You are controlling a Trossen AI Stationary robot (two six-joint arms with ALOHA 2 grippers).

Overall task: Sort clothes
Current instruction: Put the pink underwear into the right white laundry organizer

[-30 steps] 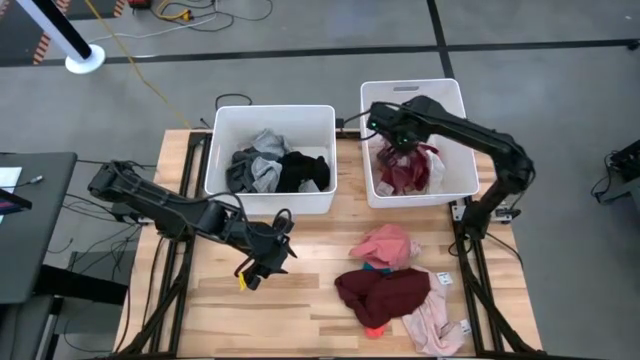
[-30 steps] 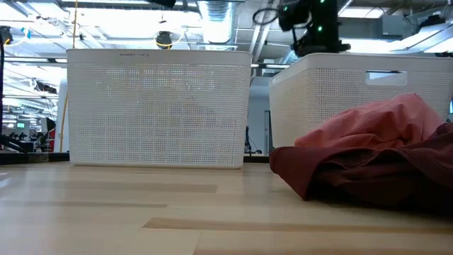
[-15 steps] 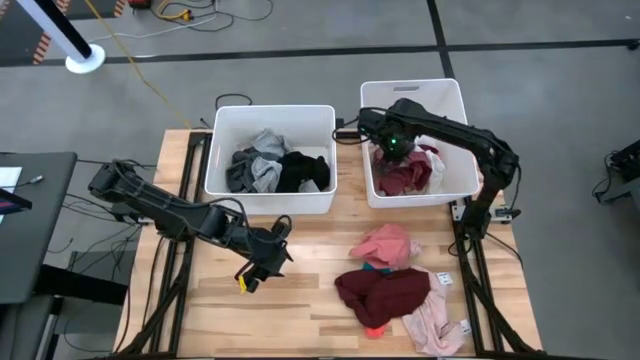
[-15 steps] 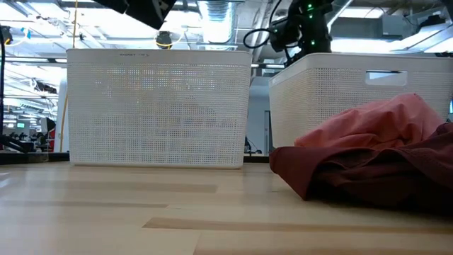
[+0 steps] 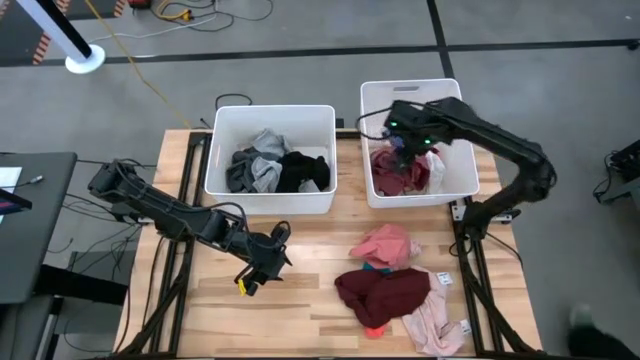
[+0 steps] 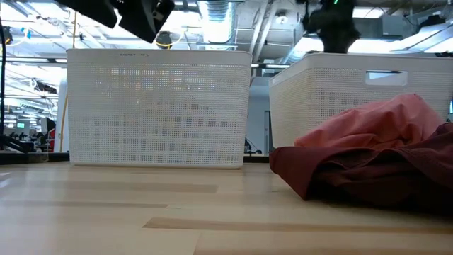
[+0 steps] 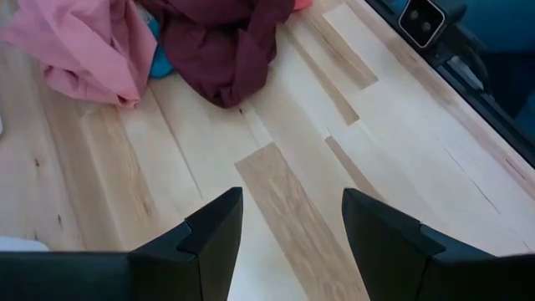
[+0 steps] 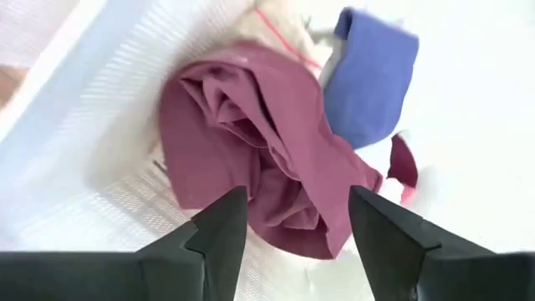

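Sorting clothes, right end effector [image 5: 412, 146] over the right bin [image 5: 372, 190]

From above we see clothes [image 5: 395, 283] piled lower right on the desk [image 5: 310, 300]; the right wrist view shows a maroon garment [image 8: 259, 159] beneath spread, empty fingers. Left end effector [image 5: 262, 268], lower centre, is released.

The right gripper [image 5: 410, 135] has opened over the right bin [image 5: 372, 185], dropping the blue garment [image 5: 400, 175] inside. The left gripper [image 5: 262, 262] has edged lower over the table.
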